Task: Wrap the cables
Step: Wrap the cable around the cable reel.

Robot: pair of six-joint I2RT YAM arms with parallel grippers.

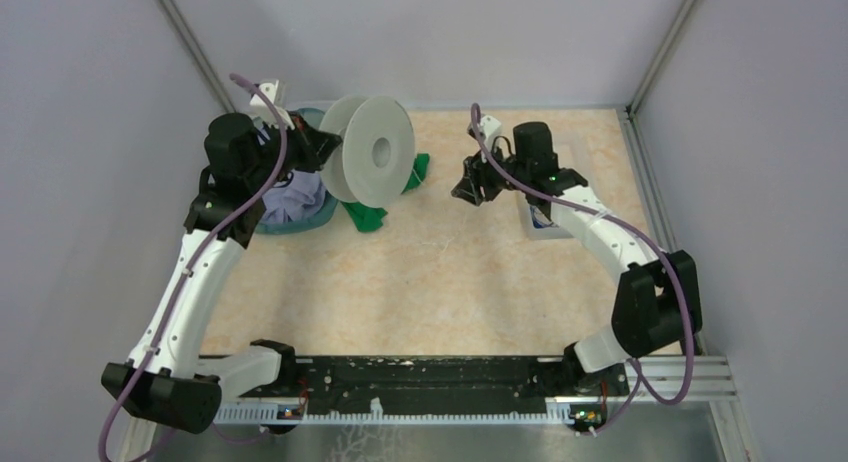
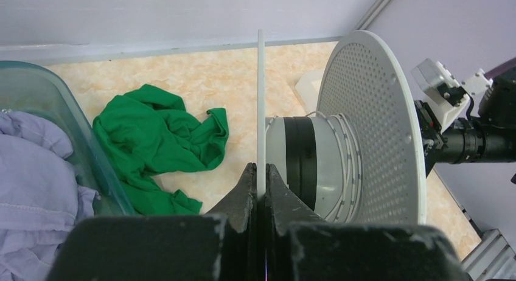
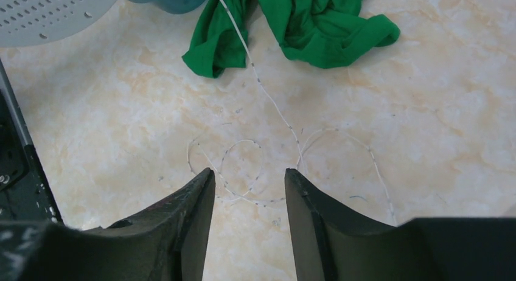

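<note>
Left gripper pinches spool rim, likely steadying it for winding; right gripper spread, empty, over slack whitish cable loops on table.

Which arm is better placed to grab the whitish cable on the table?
Right: its open jaws hang over the whitish cable loops; the left jaws are shut on the spool rim.

We see a pale-grey perforated spool beside a crumpled green cloth on the marbled bench, and lavender fabric filling a teal tub.
</note>
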